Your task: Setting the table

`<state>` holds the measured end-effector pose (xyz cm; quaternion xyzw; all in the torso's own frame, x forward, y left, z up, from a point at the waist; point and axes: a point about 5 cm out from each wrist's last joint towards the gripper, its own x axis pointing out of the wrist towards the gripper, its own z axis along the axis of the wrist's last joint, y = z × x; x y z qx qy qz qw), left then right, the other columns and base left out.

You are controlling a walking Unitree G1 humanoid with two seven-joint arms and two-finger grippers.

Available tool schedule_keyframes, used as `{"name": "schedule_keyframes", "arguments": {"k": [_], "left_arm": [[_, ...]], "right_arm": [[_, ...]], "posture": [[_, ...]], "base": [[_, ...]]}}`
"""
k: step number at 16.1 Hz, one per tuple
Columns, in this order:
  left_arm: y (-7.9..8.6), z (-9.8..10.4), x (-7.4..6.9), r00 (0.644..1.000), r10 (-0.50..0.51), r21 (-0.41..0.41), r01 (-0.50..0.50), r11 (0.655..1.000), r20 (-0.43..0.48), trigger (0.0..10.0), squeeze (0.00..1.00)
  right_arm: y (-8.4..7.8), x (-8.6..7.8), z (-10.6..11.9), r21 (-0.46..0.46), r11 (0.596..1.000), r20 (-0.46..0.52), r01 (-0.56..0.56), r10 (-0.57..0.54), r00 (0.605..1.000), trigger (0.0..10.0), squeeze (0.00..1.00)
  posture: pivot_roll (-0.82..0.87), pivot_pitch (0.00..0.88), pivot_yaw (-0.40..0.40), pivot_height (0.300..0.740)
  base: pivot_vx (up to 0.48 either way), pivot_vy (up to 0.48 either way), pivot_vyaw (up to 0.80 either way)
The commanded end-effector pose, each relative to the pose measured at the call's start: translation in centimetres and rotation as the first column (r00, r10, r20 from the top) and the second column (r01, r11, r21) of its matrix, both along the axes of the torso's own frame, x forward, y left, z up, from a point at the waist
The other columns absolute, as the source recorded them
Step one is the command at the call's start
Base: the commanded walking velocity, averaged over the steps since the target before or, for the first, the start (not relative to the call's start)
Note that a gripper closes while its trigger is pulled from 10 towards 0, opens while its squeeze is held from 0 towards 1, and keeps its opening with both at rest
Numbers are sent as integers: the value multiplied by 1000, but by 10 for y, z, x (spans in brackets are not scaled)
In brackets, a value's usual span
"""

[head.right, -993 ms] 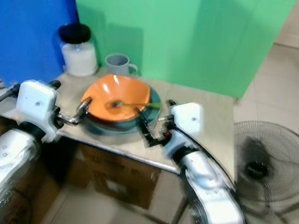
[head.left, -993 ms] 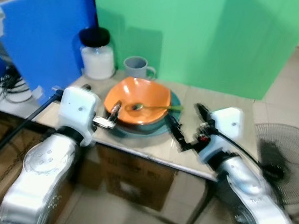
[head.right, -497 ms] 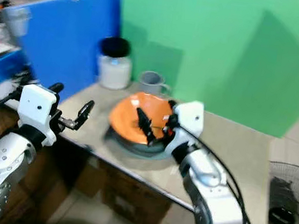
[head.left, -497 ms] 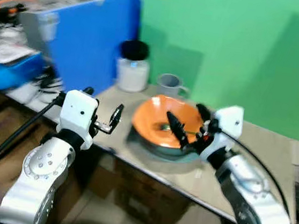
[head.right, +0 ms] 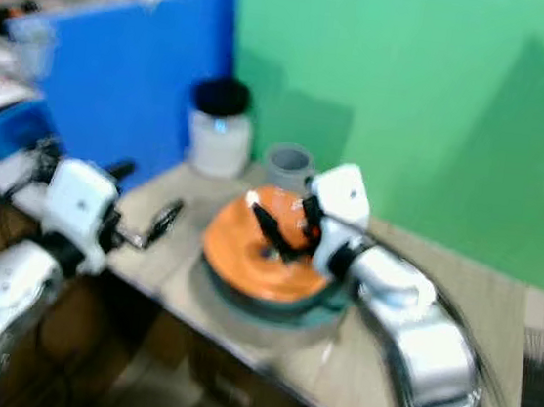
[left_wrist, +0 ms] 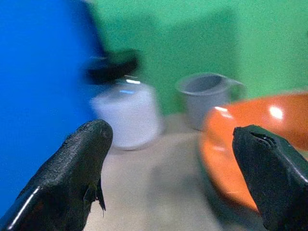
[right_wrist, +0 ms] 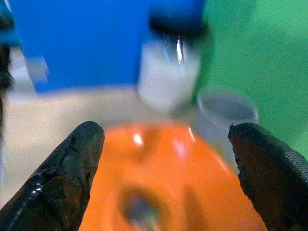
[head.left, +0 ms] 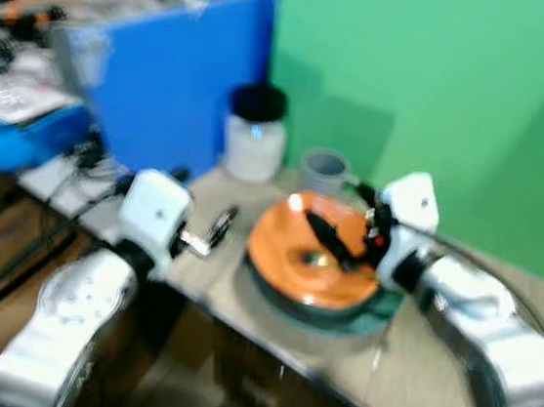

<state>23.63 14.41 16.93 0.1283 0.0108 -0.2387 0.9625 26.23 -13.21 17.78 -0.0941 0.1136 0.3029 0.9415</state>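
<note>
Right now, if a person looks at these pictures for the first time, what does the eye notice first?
The bright orange bowl stands out first, sitting on a dark green plate near the front of the table. The right gripper hangs open over the bowl, and the left gripper is open just beside it. Behind them, a white jar with a black lid and a grey cup stand before blue and green boards.

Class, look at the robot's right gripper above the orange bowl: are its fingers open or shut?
Open. The right gripper shows its two black fingers set wide apart, the orange bowl visible between them, nothing held.
</note>
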Motion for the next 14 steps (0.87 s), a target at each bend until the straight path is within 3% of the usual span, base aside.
{"name": "schedule_keyframes", "arguments": {"k": [1, 2, 3, 4, 5, 7, 8, 11, 12, 13, 14], "left_arm": [[4, 0, 1, 1000, -17, 23, 17, 1000, -3, 10000, 0], [4, 0, 0, 999, -51, 31, 51, 998, -16, 10000, 0], [3, -2, -2, 993, -106, 46, 109, 993, -45, 10000, 0], [3, -3, -4, 990, -130, 57, 133, 989, -57, 10000, 0], [2, -6, -6, 978, -188, 82, 195, 977, -89, 10000, 0], [1, -6, -7, 964, -239, 82, 249, 965, -118, 10000, 0], [1, -5, -7, 955, -267, 76, 278, 958, -128, 10000, 0], [-3, -8, -19, 876, -429, 31, 446, 894, -221, 10000, 0], [-4, -9, -21, 867, -442, 30, 461, 887, -231, 10000, 0], [-6, -11, -25, 842, -475, 25, 497, 867, -257, 10000, 0], [-6, -11, -25, 839, -479, 24, 502, 865, -259, 10000, 0]], "right_arm": [[6, 1, -1, -7, 998, -64, -59, 58, 996, 10000, 0], [6, 4, 1, -25, 997, -108, -77, 74, 991, 10000, 0], [7, 9, 2, -54, 994, -170, -98, 88, 982, 10000, 710], [6, 10, 2, -74, 992, -194, -99, 83, 978, 10000, 898], [7, 16, 3, -120, 987, -235, -104, 74, 969, 10000, 1000], [7, 21, 5, -197, 973, -293, -121, 59, 954, 10000, 1000], [8, 22, 5, -242, 961, -317, -136, 55, 947, 10000, 0], [5, 24, -1, -349, 926, -396, -146, -4, 918, 10000, 0], [5, 24, -2, -353, 924, -404, -148, -8, 915, 10000, 0], [5, 22, -6, -374, 915, -426, -150, -26, 904, 2314, 0], [4, 21, -7, -381, 912, -432, -149, -33, 901, 0, 0]], "posture": [[125, 0, 46, 740], [125, 0, 47, 740], [128, 0, 45, 740], [130, 0, 43, 740], [132, 0, 40, 740], [133, 0, 37, 740], [132, 0, 34, 740], [128, 0, 33, 740], [122, 0, 35, 740], [116, 0, 41, 740], [116, 0, 41, 740]], "base": [[0, 0, 0], [0, 0, 0], [0, 0, 0], [0, 0, 0], [0, 0, 0], [0, 0, 0], [0, 0, 0], [0, 0, 0], [0, 0, 0], [0, 0, 0], [0, 0, 0]]}}
